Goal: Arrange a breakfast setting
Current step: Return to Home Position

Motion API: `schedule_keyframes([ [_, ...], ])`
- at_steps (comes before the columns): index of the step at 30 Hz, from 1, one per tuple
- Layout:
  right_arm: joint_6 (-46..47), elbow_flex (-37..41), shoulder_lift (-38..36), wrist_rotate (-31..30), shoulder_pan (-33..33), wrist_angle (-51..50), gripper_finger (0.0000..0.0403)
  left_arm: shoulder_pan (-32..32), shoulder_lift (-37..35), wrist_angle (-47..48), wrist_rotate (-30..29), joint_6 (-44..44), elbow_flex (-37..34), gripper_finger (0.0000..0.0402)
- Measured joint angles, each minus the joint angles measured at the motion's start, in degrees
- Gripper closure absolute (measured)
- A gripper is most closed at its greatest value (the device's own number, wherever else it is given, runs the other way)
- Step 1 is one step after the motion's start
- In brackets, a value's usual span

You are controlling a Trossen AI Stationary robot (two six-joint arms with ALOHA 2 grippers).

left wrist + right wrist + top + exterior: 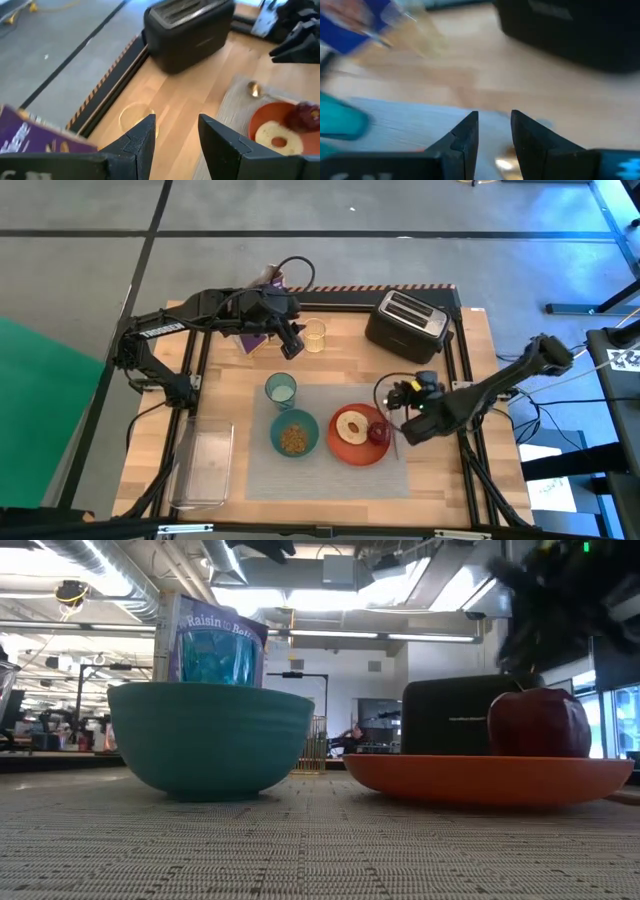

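Observation:
A grey placemat (pixel 320 465) holds a teal bowl (pixel 294 432) of cereal, a translucent teal cup (pixel 281 389) and an orange-red plate (pixel 357 448). A bagel (pixel 351 426) and a dark-red fruit (pixel 378 433) lie on the plate. The gold spoon (pixel 255 89) lies on the mat by the plate's far right side. My right gripper (pixel 392 395) is open well above the spoon's bowl end (pixel 504 162); it does not touch it. My left gripper (pixel 292 345) is open and empty over the far left of the table.
A black toaster (pixel 405 325) stands at the far right. A purple cereal box (pixel 255 335) and a clear cup (pixel 315 336) stand beside my left gripper. A clear plastic tray (pixel 205 465) lies at the near left.

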State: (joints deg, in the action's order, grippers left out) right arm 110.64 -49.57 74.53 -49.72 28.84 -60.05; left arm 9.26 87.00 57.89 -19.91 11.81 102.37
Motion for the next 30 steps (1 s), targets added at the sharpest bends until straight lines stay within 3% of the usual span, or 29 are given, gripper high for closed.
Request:
schedule_keyframes([
  [3,-10.58,-1.54,-5.62,-5.90,0.00,2.35,0.0302,0.00,0.00,-3.93,1.47,-1.91,0.00,0.0259],
  [7,-34.99,-3.18,-13.67,-8.02,-0.80,13.20,0.0331,-0.02,-0.72,-9.74,3.68,-5.90,0.00,0.0259],
  [11,-62.58,-3.32,-19.85,1.52,-4.70,31.80,0.0370,-0.02,-1.55,-14.43,4.64,-9.37,0.02,0.0260],
  [15,-81.76,-3.32,-21.36,17.77,-10.94,50.08,0.0399,-0.03,-1.70,-18.10,7.60,-10.48,0.02,0.0278],
  [19,-86.72,-3.36,-19.06,34.37,-18.40,58.78,0.0395,-1.40,-1.96,-22.48,12.55,-8.79,-1.73,0.0312],
  [23,-88.53,-3.27,-14.24,47.58,-24.34,63.83,0.0401,-4.01,-1.81,-29.48,15.45,-7.39,-8.74,0.0351],
  [27,-90.11,-3.27,-11.21,58.35,-28.04,74.16,0.0401,-5.64,-3.35,-31.41,15.69,-3.15,-15.01,0.0388],
  [30,-90.15,-3.27,-12.13,63.34,-30.47,74.67,0.0402,-5.52,-8.22,-30.39,14.87,-0.10,-19.23,0.0398],
])
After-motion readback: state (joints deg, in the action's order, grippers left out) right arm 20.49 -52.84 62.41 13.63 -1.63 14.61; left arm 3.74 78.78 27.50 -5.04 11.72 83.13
